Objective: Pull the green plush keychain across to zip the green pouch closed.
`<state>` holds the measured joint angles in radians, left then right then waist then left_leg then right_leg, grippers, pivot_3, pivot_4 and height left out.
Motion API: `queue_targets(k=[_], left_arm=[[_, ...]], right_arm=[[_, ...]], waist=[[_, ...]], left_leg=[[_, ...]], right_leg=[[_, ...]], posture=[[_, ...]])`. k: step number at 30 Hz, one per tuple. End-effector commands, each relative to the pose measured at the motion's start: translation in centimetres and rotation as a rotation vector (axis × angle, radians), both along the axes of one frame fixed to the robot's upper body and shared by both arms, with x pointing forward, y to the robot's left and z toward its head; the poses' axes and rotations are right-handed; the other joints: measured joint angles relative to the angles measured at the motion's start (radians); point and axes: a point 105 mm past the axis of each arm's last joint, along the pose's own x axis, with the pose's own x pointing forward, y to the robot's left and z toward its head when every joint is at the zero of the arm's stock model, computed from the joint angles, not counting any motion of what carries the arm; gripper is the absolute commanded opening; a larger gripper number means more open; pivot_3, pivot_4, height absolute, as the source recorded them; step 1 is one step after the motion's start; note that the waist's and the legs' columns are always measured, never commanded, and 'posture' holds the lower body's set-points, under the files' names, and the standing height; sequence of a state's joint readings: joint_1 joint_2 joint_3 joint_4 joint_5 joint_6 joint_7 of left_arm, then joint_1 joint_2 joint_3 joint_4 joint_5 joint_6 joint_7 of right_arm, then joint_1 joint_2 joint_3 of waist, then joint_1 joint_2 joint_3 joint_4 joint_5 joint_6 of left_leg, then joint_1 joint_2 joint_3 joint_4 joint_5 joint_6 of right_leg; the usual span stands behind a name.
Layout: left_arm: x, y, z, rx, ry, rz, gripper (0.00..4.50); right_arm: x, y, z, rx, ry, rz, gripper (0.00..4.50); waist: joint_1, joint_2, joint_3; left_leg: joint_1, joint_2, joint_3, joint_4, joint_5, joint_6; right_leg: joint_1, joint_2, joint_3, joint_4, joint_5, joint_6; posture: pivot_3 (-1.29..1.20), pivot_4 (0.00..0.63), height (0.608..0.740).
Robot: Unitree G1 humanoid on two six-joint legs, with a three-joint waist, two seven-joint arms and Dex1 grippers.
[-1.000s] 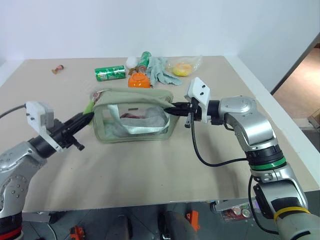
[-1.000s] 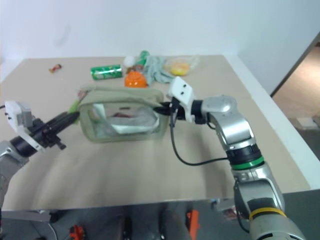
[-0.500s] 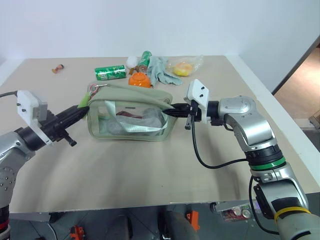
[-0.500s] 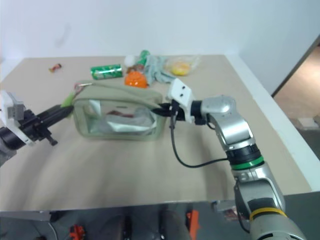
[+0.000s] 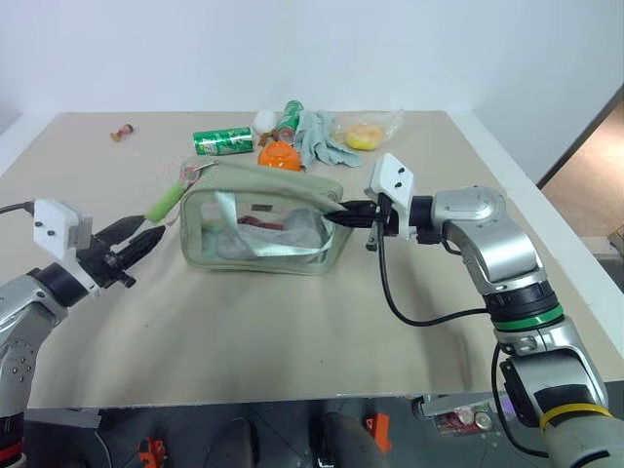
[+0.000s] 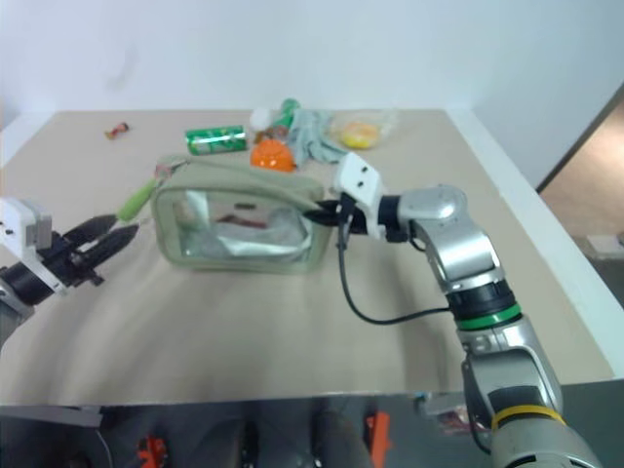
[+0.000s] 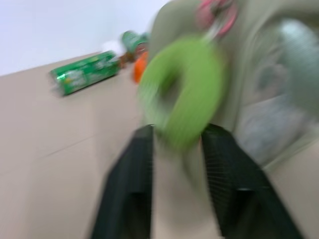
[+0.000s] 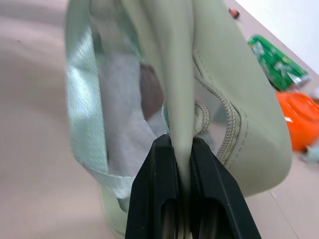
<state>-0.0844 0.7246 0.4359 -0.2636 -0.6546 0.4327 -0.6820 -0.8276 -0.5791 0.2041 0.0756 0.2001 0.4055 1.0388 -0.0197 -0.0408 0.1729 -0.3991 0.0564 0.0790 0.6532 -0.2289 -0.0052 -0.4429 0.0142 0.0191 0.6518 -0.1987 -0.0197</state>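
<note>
1 green pouch, 1 green plush keychain, 2 green soda cans, 1 cloth, 2 pincers

A bare robot test room, staged for manipulation trials.

A large beige tabletop with a white rim stands against plain white walls, with no furniture or decoration around it. At its twelve o'clock edge lies a loose jumble of props: two green soda cans, an orange bowl-like item, a grey-green cloth and a clear bag with something yellow. At three o'clock an open doorway shows tan flooring.
</note>
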Motion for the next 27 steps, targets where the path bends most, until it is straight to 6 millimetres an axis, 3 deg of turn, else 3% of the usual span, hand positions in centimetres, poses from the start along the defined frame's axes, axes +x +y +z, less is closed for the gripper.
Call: queue_targets(k=[1,10,15,19,23,27], left_arm=[[0.0,-0.2,1.1,0.023,-0.056,-0.002,2.68],[-0.5,-1.7,1.7,-0.037,-0.057,-0.085,2.68],[-1.2,-1.4,1.6,-0.045,-0.014,-0.093,2.68],[-1.8,-0.5,1.2,-0.033,0.019,-0.082,2.68],[-2.1,-0.4,1.4,-0.021,0.012,-0.074,2.68],[-2.2,-0.8,1.5,-0.015,0.008,-0.083,2.68]], right_arm=[[0.3,-0.8,-0.3,-0.015,0.007,-0.037,0.00],[0.3,-1.1,-0.6,-0.023,0.014,-0.052,0.00],[0.1,-0.8,-0.6,-0.129,-0.104,0.003,0.00],[-0.4,1.2,-0.5,-0.171,-0.163,0.069,0.00],[-1.4,3.6,1.9,-0.119,-0.131,0.107,0.00],[-2.0,4.7,3.4,-0.035,-0.065,0.102,0.00]], waist=[[0.000,0.000,0.000],[0.000,0.000,0.000],[0.000,0.000,0.000],[-0.001,0.000,0.000],[-0.001,0.000,0.000],[-0.001,0.000,0.000]], left_leg=[[0.000,0.000,0.000,0.000,0.000,0.000],[0.000,0.000,0.000,-0.001,0.000,0.000],[0.000,0.000,0.000,-0.001,0.000,0.000],[0.000,0.000,-0.001,-0.001,0.000,0.000],[0.000,0.002,-0.001,-0.001,0.000,0.000],[0.000,0.002,-0.001,-0.001,0.000,0.000]], right_leg=[[0.000,0.000,0.000,0.000,0.000,0.000],[0.000,0.000,0.000,0.000,0.000,0.000],[0.000,0.000,0.000,0.000,0.000,0.001],[0.000,0.001,0.000,0.000,-0.001,0.001],[-0.001,0.001,0.000,0.000,0.000,0.000],[-0.001,0.001,-0.001,0.000,-0.001,-0.001]], posture=[[0.00,0.150,0.740],[0.00,0.150,0.740],[0.00,0.150,0.740],[0.00,0.150,0.740],[0.00,0.150,0.740],[0.00,0.150,0.740]])
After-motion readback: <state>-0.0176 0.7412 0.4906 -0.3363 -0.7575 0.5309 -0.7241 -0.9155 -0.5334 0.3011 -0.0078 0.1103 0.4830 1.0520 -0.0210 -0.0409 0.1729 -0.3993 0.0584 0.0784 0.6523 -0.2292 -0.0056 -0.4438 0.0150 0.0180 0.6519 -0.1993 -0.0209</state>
